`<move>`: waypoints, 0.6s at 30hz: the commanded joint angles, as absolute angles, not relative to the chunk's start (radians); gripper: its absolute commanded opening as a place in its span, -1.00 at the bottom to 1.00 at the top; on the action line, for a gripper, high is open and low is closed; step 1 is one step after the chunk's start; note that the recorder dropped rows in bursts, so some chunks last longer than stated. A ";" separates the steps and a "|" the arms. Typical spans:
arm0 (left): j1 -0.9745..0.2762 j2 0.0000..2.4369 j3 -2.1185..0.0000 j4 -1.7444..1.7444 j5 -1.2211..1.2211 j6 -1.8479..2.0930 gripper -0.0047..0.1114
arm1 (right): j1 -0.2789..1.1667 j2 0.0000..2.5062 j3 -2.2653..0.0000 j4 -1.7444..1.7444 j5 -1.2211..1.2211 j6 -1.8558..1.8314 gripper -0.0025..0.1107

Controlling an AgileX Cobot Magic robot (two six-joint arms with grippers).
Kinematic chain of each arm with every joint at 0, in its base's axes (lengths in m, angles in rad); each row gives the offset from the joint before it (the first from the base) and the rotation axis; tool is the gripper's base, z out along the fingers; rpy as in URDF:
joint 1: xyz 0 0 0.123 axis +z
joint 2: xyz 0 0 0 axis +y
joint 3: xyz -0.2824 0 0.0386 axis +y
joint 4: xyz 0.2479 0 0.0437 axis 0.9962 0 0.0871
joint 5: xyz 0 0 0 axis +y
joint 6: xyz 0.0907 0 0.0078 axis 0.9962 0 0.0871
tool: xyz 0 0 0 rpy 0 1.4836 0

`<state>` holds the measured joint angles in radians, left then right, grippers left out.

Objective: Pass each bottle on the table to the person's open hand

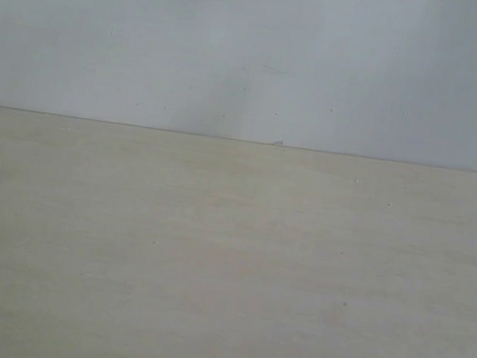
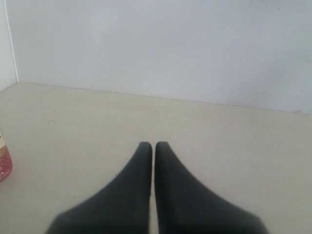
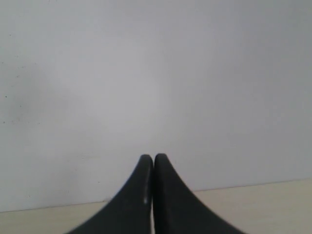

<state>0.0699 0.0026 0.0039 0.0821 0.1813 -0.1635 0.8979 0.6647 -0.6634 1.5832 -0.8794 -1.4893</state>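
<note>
Exterior view takes in only two surfaces: the pale wood-grain desk [image 1: 224,268] filling the lower part of the frame, and a plain grey-white wall [image 1: 258,55] rising behind it, the two meeting in a straight line across the middle. Neither arm nor any bottle shows from this camera.

Left wrist view adds what the exterior camera does not give. The left gripper [image 2: 153,145] reaches out low over the desk [image 2: 219,146], its two dark fingers [image 2: 139,170] pressed together with only a hairline seam between them and nothing held. At the very edge of this picture stands the tea bottle [image 2: 4,163]. Only a sliver of it is visible, a pinkish-red base with a cream band above, cut off by the frame. It rests on the desk off to one side of the fingers and well apart from them. This view also catches a corner where the back wall [image 2: 170,48] meets a side wall [image 2: 5,48].

Right wrist view points mostly at the wall [image 3: 156,73], with just a narrow strip of the desk [image 3: 258,200] along the base of it. The right gripper [image 3: 153,157] is likewise empty, its fingers [image 3: 168,185] closed tip to tip. No bottle appears here, so the left wrist camera alone places one of the task's things.
</note>
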 commanded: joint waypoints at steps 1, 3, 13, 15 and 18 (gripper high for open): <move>0.073 0.000 0.000 0.086 0.179 -0.161 -0.85 | 0.895 0.661 -0.661 1.584 -0.892 -1.497 -0.96; 0.073 0.000 0.000 0.086 0.179 -0.161 -0.85 | 0.895 0.661 -0.661 1.584 -0.894 -1.497 -0.96; 0.073 0.000 0.000 0.086 0.179 -0.161 -0.85 | 0.884 0.661 -0.661 1.584 -0.893 -1.497 -0.96; 0.073 0.000 0.000 0.086 0.179 -0.161 -0.85 | 0.834 0.661 -0.661 1.584 -0.886 -1.498 -0.96; 0.073 0.000 0.000 0.086 0.179 -0.161 -0.85 | 0.711 0.661 -0.661 1.703 -0.853 -1.443 -0.96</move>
